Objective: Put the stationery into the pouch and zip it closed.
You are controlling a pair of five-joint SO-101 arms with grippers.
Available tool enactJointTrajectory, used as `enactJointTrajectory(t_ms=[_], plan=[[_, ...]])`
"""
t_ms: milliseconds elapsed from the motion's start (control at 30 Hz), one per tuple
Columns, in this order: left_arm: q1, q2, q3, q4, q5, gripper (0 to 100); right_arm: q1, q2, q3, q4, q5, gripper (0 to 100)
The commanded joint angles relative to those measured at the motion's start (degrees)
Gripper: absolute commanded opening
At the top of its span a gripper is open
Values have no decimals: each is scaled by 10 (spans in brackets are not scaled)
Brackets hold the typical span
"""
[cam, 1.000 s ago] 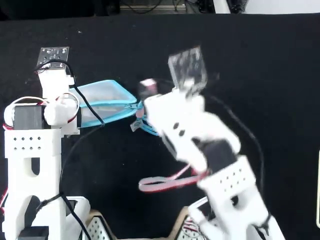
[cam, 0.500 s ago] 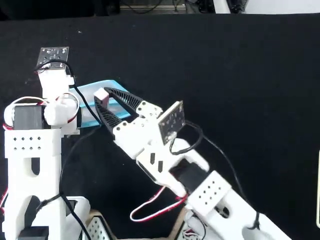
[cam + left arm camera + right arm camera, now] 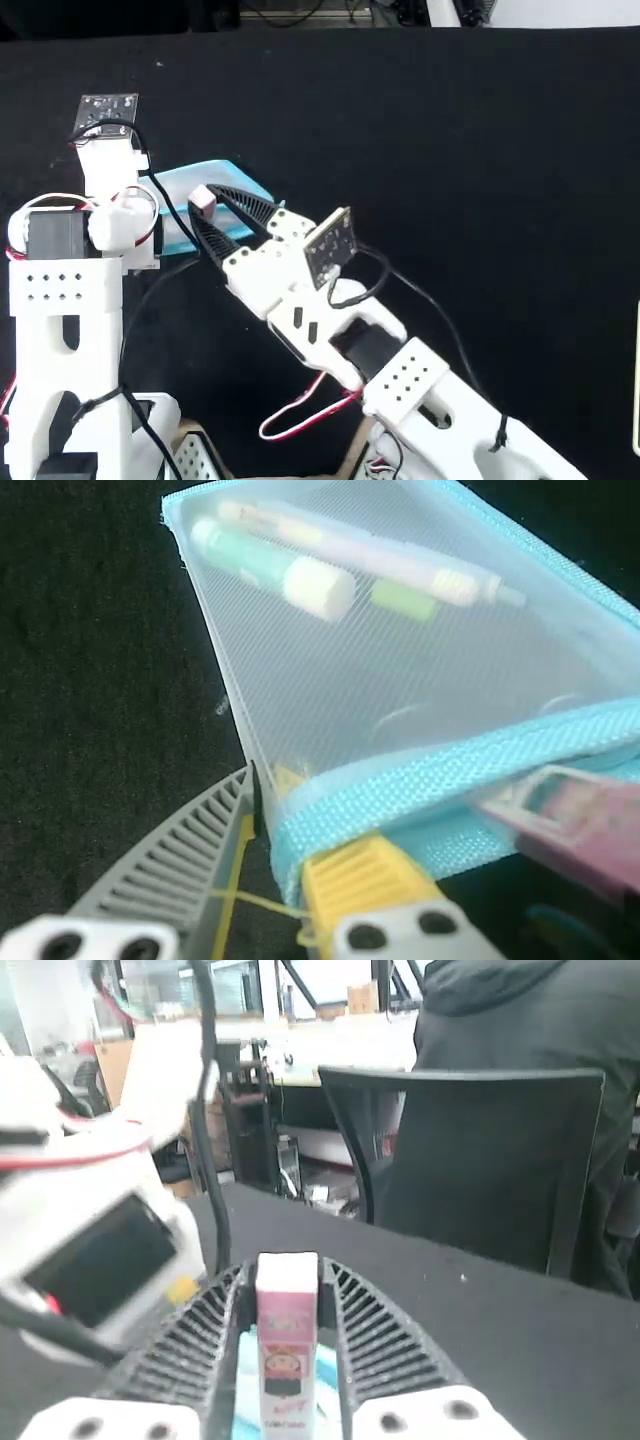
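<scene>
The right pincer was clamped on a pink-and-white eraser, which stood upright between its dark ribbed fingers. In the high view, the eraser sat over the middle of the blue mesh pouch. Whether the eraser touched the pouch could not be determined. The pouch was held above the black bench, just beside the left arm. The left pincer was clamped on the end of the pouch's blue zipper tape, with a grey finger on one side and a yellow finger on the other. Inside the pouch, a pale green marker with a white cap and a lilac pen lay side by side along the far seam.
</scene>
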Motion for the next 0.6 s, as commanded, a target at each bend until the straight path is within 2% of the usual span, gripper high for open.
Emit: enactJointTrajectory(t_ms=[0, 267, 567], plan=[[7, 1, -21, 8, -5, 30, -1, 13, 1, -18, -4, 11], [7, 1, -22, 8, -5, 30, 38, 109, -8, -113, -4, 11], [7, 1, -22, 8, -5, 30, 16, 118, 43, -113, 67, 11]])
